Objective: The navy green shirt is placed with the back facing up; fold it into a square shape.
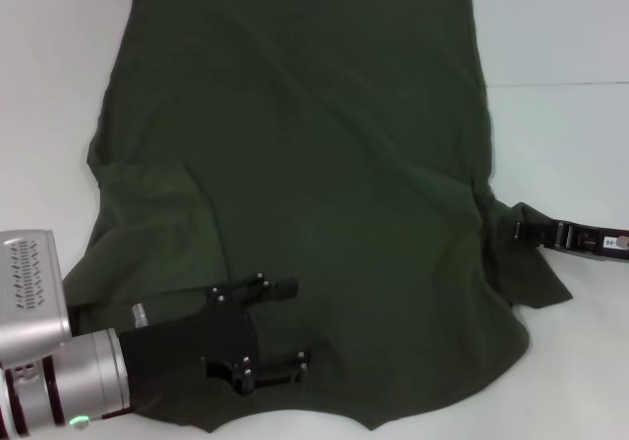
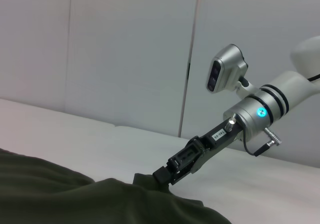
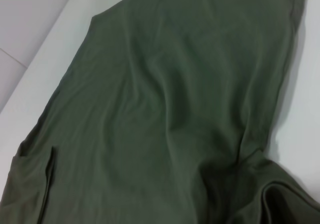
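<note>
The navy green shirt (image 1: 314,165) lies spread over the white table, its straight edge at the far side. Its left sleeve (image 1: 147,214) is folded in over the body. My left gripper (image 1: 293,325) hovers over the shirt's near left part, open, with nothing between its black fingers (image 1: 283,288). At the right edge, my right gripper (image 1: 519,231) is starting to close on the bunched right sleeve (image 1: 536,273). The left wrist view shows this right gripper (image 2: 162,176) still open at a raised fold of the shirt (image 2: 75,199). In the right wrist view the shirt (image 3: 175,109) fills most of the picture.
White table (image 1: 560,145) shows around the shirt on the left, right and far sides. A seam line (image 1: 560,84) crosses the table at the right. Pale wall panels (image 2: 125,49) stand behind the table in the left wrist view.
</note>
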Controlling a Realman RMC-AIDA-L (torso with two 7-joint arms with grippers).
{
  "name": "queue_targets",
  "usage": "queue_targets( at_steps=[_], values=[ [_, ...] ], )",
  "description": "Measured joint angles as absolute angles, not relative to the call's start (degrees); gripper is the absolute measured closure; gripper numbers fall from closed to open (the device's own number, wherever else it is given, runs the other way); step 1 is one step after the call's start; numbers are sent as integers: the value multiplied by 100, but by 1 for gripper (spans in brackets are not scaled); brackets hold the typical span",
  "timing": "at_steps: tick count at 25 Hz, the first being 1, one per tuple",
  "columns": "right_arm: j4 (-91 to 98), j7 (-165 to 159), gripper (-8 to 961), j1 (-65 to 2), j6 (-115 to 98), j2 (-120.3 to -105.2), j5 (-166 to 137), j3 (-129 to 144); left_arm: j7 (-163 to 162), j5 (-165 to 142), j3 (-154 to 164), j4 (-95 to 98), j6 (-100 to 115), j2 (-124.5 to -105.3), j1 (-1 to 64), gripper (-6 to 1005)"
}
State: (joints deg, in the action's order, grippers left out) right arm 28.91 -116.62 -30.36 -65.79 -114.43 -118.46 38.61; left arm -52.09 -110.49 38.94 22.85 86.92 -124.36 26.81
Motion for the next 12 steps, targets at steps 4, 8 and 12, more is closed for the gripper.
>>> queue_targets(
  at_steps=[4, 8, 12],
  values=[
    [2887, -11686, 374, -3021, -6575, -11477, -11795, 3770, -5211, -11049, 3893, 2291, 8657, -12436, 2681, 169],
    [2880, -11676, 547, -2999, -6579, -11501, -11763, 3635, -5212, -11048, 3893, 2299, 8657, -12436, 2681, 168],
    [2873, -11683, 703, -2980, -6588, -11529, -11760, 3575, -5212, -11047, 3887, 2310, 8657, -12436, 2681, 169]
  ],
)
